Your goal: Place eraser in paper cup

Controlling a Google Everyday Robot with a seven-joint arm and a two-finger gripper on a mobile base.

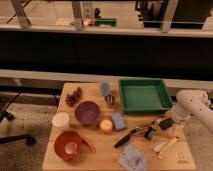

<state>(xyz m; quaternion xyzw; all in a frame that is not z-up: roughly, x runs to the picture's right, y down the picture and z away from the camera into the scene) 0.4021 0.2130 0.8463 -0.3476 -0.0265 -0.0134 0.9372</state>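
One arm (193,103) bends down at right, gripper (170,125) at the eraser (165,121); grip unclear.

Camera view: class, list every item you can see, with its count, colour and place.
table: one, pale wood, under everything
tray: one, green, back right
bowl: one, purple, centre left
bowl: one, red-orange, front left
round tub: one, white, beside bowl
cones: cluster, brown, back left
ball: one, orange, centre
sponge: one, blue, beside ball
metal cup: one, grey, beside tray
small piece: one, blue-grey, behind metal cup
long tool: one, black-handled, front centre
clip: one, black, beside tool
eraser: one, near-black, at the hand
cloth: one, grey-blue, front edge
utensils: two, cream and yellow, front right
arm: one, white, right edge
hand: one, colour unclear, right side, by eraser
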